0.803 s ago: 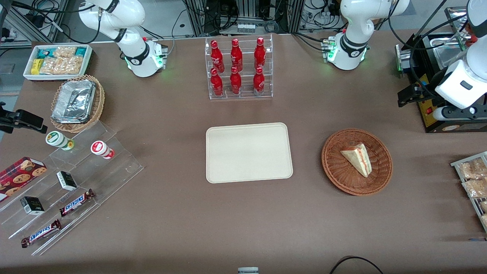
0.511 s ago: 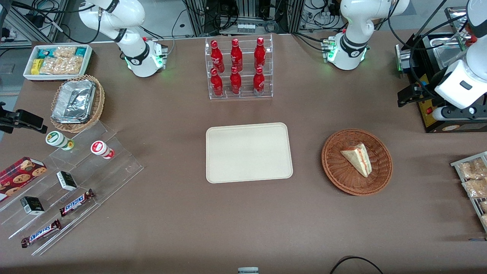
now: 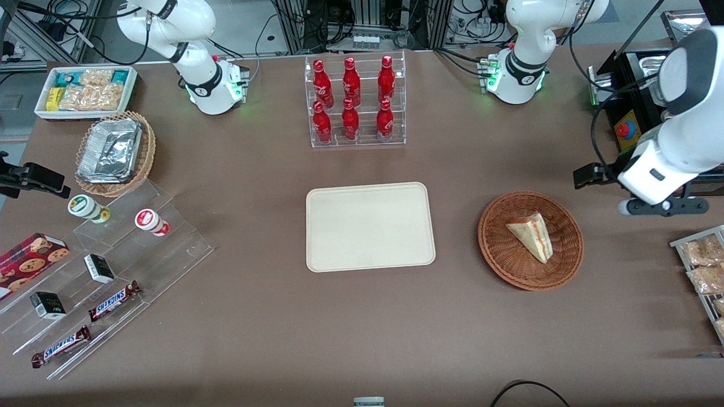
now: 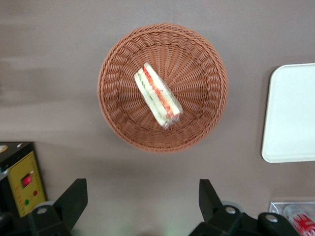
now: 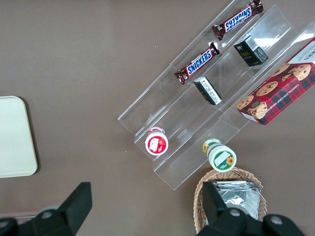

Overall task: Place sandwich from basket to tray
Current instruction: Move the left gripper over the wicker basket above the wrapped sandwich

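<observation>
The sandwich (image 3: 531, 236) (image 4: 157, 96), a wrapped white wedge with red and green filling, lies in the round reddish-brown basket (image 3: 498, 265) (image 4: 118, 64). The cream tray (image 3: 370, 226) (image 4: 293, 113) lies flat beside the basket, toward the parked arm's end. My left gripper (image 3: 659, 208) (image 4: 141, 183) hangs above the table beside the basket, toward the working arm's end and slightly farther from the front camera. Its fingers (image 4: 74, 194) stand wide open, with only bare table between them.
A black box with a red button (image 3: 625, 133) (image 4: 22, 182) stands close by the gripper. Snack packets on a rack (image 3: 704, 265) lie nearer the front camera. A clear rack of red bottles (image 3: 353, 102) stands farther back than the tray. Acrylic steps with candy (image 3: 96, 277) fill the parked arm's end.
The left arm has swung down and toward the basket, uncovering the red button on the black box. The sandwich, basket and tray have not moved.
</observation>
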`<state>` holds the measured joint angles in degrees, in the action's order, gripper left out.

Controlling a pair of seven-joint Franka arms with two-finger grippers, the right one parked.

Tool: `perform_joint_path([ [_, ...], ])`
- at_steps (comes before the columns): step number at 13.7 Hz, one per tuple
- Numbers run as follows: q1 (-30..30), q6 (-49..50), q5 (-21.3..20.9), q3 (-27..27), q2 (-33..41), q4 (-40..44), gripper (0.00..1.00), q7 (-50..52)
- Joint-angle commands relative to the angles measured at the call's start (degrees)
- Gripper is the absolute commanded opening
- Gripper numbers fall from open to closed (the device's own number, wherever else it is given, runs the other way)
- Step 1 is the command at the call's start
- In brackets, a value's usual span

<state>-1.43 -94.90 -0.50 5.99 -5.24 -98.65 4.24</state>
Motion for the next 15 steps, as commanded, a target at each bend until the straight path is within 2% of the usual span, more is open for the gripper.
perform_joint_path([
  [1,-0.3,-6.3,-0.1,0.5,1.5,-6.2,1.00,-0.6],
  [5,0.4,-17.0,0.0,0.5,1.6,-14.0,1.00,0.6],
  [8,0.5,-24.0,-0.1,0.5,1.7,-18.6,1.00,6.4],
  [13,0.7,-31.0,0.2,0.5,2.0,-23.4,1.00,24.1],
  [15,0.9,-35.5,0.2,0.5,1.6,-26.0,1.00,36.6],
])
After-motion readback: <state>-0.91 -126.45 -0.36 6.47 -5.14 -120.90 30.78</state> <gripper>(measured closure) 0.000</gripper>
